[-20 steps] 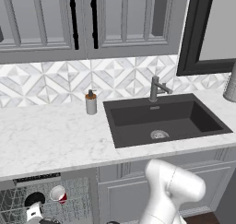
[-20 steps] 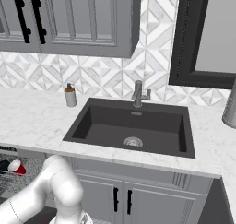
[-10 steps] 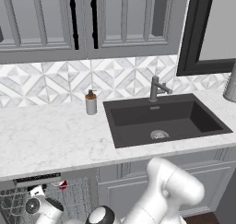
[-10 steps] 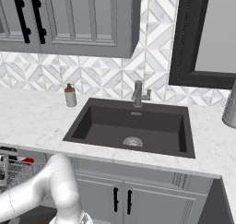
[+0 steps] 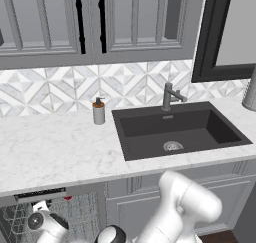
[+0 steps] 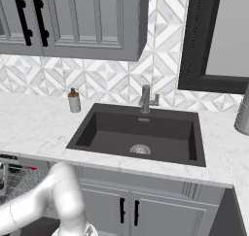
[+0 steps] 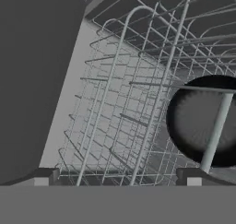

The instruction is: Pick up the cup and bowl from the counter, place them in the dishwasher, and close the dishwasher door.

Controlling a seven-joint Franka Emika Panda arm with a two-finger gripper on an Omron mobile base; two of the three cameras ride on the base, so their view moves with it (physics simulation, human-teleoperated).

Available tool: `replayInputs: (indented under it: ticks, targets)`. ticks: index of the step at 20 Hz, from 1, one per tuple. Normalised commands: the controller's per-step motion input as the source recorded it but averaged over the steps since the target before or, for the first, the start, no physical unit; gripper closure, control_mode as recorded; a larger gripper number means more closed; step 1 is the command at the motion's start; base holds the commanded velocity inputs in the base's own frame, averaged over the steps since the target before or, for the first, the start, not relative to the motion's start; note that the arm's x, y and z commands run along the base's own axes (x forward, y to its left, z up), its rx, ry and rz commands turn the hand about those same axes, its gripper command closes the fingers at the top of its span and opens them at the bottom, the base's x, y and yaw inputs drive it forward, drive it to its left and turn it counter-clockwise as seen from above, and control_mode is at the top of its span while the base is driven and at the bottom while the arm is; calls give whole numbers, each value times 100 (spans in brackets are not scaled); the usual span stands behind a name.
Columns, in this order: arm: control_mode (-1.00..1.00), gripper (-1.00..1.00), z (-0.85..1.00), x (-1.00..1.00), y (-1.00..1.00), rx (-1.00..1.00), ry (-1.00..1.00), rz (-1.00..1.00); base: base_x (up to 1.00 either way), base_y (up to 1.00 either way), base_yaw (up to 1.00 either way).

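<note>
Gripper [image 7: 117,178] spread wide and empty, low inside the dishwasher [image 5: 50,212] under the front edge of the surface [image 5: 55,152], fingertips hovering just over the wire rack [image 7: 120,117]. Black bowl [image 7: 203,121] already resting in the rack, partly behind a wire hoop; probably light, rigid and smooth, best pinched across the thin rim if it needs shifting. A sliver of red, likely the cup [image 5: 67,198], just beneath the control strip. Little room among the upright tines, so any exit best made straight back out. Dishwasher door likely stiff and hinged low, best pushed at its outer edge.
</note>
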Motion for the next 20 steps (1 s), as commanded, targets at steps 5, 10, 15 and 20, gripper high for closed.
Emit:
replayInputs:
  ticks: [5, 10, 15, 20]
  targets:
    - [-100, -100, 95, -97, 0, 10, -22, 0, 0, 0, 0]
    - [-100, -100, 39, -76, -21, 5, -14, 0, 0, 0, 0]
    - [-100, -100, 49, -85, -13, 6, -11, -4, 0, 0, 0]
    - [-100, -100, 97, -38, 1, 0, -2, -10, 0, 0, 0]
